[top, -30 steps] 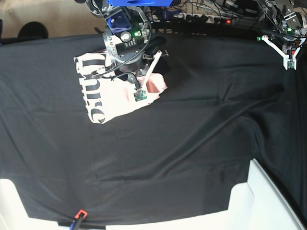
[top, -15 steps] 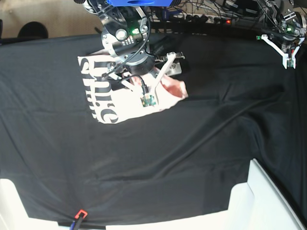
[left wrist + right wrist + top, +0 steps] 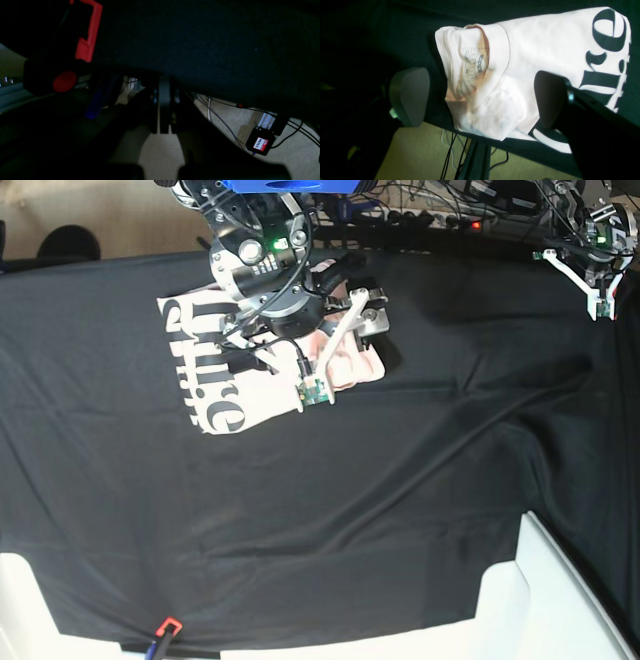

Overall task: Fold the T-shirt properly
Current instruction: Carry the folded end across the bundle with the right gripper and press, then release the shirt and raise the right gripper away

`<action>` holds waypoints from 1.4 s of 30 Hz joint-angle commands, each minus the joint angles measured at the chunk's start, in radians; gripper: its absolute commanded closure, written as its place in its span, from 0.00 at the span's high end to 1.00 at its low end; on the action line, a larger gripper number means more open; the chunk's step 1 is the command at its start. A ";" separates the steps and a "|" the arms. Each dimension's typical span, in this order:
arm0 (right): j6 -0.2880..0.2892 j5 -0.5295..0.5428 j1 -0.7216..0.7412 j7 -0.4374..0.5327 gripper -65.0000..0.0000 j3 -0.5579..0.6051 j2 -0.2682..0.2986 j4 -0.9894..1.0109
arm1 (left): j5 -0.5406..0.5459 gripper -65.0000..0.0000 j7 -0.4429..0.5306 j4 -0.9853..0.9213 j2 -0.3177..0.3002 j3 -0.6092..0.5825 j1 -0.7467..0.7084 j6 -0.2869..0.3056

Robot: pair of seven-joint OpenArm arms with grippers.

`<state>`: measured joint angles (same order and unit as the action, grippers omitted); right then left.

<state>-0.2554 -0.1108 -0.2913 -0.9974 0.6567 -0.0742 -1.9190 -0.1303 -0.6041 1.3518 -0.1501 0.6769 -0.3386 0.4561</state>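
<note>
Under right hand: T-shirt part-hidden, fingers spread, empty | left hand closed, dim

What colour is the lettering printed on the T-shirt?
Black, large letters on the pale pink T-shirt; clearest in the right wrist view.

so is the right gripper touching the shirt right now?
Apart. The right wrist view shows the right gripper open, its fingers spread to either side of the folded shirt, hovering above it with nothing pinched between them.
</note>
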 commanded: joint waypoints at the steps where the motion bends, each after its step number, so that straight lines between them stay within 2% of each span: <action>1: 0.003 -0.008 -0.003 0.035 0.99 -0.019 -0.008 -0.032 | -0.001 0.00 0.013 0.013 -0.018 0.005 -0.003 -0.007; 3: 0.003 -0.008 -0.004 0.061 0.99 -0.094 -0.002 -0.043 | -0.001 0.00 0.013 0.018 -0.018 0.005 -0.003 -0.007; 8: 0.009 -0.005 -0.015 0.099 0.98 -0.246 0.072 -0.041 | -0.001 0.00 0.013 0.018 -0.018 0.005 -0.003 -0.007; 11: 0.011 -0.005 -0.047 0.104 0.98 -0.312 0.084 -0.043 | -0.001 0.00 0.013 0.018 -0.018 0.005 -0.001 -0.007; 14: 0.011 -0.005 -0.101 0.125 0.98 -0.329 0.086 -0.046 | 0.001 0.00 0.014 0.019 -0.015 0.005 0.022 -0.007; 16: 0.011 -0.005 -0.144 0.186 0.89 -0.328 0.086 -0.046 | 0.001 0.00 0.014 0.021 -0.012 0.004 0.029 -0.007; 18: 0.011 -0.005 -0.177 0.223 0.72 -0.328 0.086 -0.047 | 0.001 0.00 0.014 0.021 -0.012 -0.029 0.032 -0.007; 21: 0.011 -0.005 -0.210 0.226 0.45 -0.335 0.086 -0.047 | 0.001 0.00 0.014 0.030 -0.016 -0.133 0.031 -0.007; 22: 0.011 -0.005 -0.227 0.231 0.38 -0.338 0.086 -0.047 | 0.001 0.00 0.014 0.038 -0.016 -0.165 0.031 -0.007; 23: 0.011 -0.005 -0.247 0.237 0.35 -0.346 0.086 -0.049 | 0.001 0.00 0.014 0.047 -0.015 -0.187 0.029 -0.007; 25: 0.011 -0.005 -0.279 0.248 0.39 -0.354 0.084 -0.058 | 0.001 0.00 0.014 0.070 -0.012 -0.219 0.031 -0.007; 29: 0.006 -0.005 -0.332 0.325 0.57 -0.378 0.086 -0.060 | 0.001 0.00 0.014 0.087 -0.006 -0.248 0.032 -0.007; 32: 0.006 -0.008 -0.336 0.318 0.68 -0.418 0.087 -0.040 | 0.001 0.00 0.014 0.085 -0.006 -0.245 0.034 -0.007; 36: 0.005 -0.010 -0.336 0.321 0.70 -0.450 0.138 -0.029 | 0.001 0.00 0.014 0.081 -0.010 -0.245 0.034 -0.007; 42: 0.005 -0.010 -0.351 0.320 0.71 -0.453 0.179 -0.023 | 0.001 0.00 0.014 0.087 -0.010 -0.245 0.031 -0.007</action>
<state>-0.2447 -0.1101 -0.6338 -0.6949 0.2070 0.0975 -1.9312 -0.1299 -0.6014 1.4204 -0.1452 0.4263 -0.3073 0.4538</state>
